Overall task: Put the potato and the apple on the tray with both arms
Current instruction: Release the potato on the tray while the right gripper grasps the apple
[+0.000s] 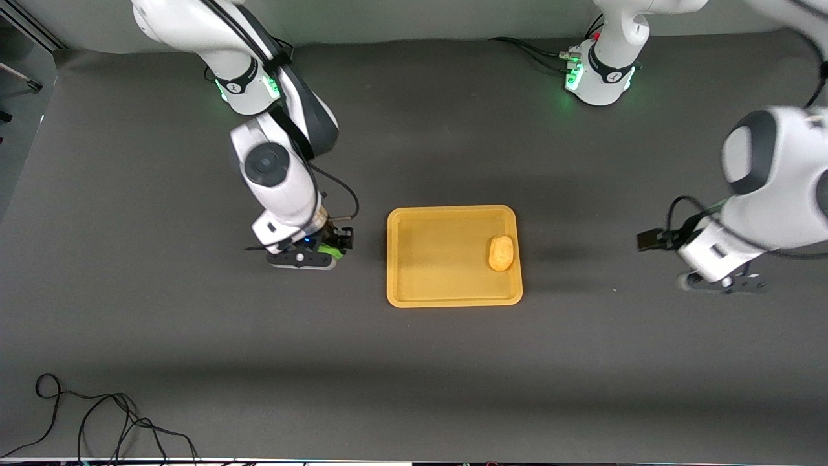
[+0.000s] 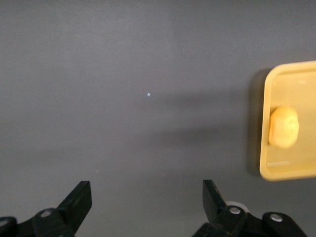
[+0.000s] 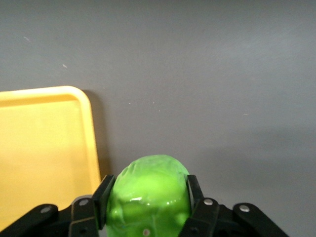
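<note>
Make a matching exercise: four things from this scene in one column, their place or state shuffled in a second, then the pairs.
1. potato
2. apple
3. left gripper
4. tray

A. open, holding nothing, over bare table
B. clamped in the right gripper
C. lying in the tray, at its left-arm end
D. flat on the table between the arms

Pairs: 1-C, 2-B, 3-A, 4-D

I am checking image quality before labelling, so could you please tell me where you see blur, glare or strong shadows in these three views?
Front view: the left arm looks motion-smeared, and the tray casts a soft shadow toward that arm's end. Left wrist view: the potato and tray rim look soft, and two faint shadow bands cross the table. Right wrist view: the apple shows a small glossy highlight and is sharp between the right tool fingers.
</note>
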{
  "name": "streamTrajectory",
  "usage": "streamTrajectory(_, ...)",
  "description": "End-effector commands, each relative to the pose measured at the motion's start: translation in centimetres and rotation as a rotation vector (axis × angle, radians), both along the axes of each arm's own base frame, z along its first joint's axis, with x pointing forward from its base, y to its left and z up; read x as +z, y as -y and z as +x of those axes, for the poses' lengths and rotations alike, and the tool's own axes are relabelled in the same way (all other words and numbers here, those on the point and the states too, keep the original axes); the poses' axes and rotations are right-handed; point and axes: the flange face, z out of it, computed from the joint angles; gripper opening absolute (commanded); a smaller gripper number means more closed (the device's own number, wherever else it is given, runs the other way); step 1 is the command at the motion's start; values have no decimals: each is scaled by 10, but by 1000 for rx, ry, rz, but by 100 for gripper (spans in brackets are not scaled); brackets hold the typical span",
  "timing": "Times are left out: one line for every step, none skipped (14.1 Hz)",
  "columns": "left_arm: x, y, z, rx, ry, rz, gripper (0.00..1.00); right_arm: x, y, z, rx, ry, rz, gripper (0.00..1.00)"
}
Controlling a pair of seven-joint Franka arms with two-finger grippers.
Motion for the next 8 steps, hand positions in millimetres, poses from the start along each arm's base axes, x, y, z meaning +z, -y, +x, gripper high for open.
streamTrajectory(43, -34, -27, -62, 37, -10, 100, 87, -7, 11, 8, -9, -19, 47)
streamTrajectory(54, -45, -35, -68, 56, -14, 100, 111, -8, 12, 7, -10, -18, 47)
streamTrajectory(63, -52, -42, -70, 69, -14, 100, 124, -13, 11, 7, -7, -8, 47)
streamTrajectory(71, -55, -46, -64, 83, -14, 100, 132, -22, 9, 9, 5, 3, 47)
streamTrajectory(78, -56, -51, -63, 92, -14, 100, 135, -35, 6, 14, 15, 10, 47)
streamTrajectory(82, -57, -55, -64, 101, -7, 100, 133, -62, 0, 32, 20, 14, 47)
streamTrajectory(86, -60, -58, -72, 104, 28, 100, 134, -82, -1, 34, 33, 23, 47)
streamTrajectory(88, -61, -61, -82, 111, 53, 100, 126, -104, -4, 40, 31, 17, 47)
